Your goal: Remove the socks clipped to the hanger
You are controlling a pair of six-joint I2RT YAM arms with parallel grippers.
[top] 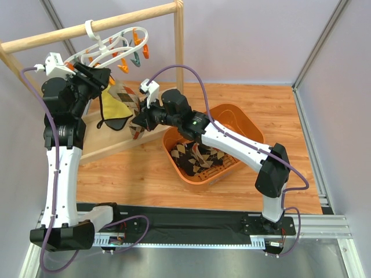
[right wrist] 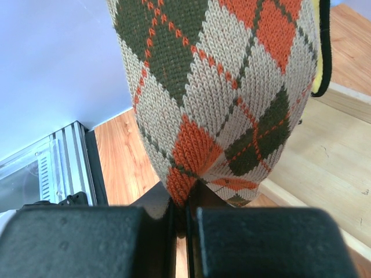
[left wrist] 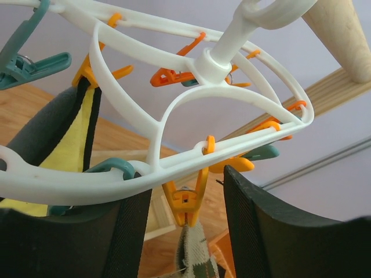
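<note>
A: On the wooden tabletop (top: pixel 133 174), what crowds the arms?
B: The wooden rail frame (top: pixel 87 29) at the far left, its upright post just behind the right wrist. The orange basket (top: pixel 249 119), with argyle socks (top: pixel 197 159) inside, sits under the right arm, with bare board to its left.
A: And the hanger (left wrist: pixel 217 61)?
B: Hooked on the rail. A hanging argyle sock (right wrist: pixel 208 104) dangles from an orange clip (left wrist: pixel 186 200), with a black-and-yellow sock (top: pixel 113 110) just beside it.
A: Claws?
B: The left claw (top: pixel 101 75) is open, fingers either side of that clip. The right claw (right wrist: pixel 185 211) is clamped on the sock's lower end.
</note>
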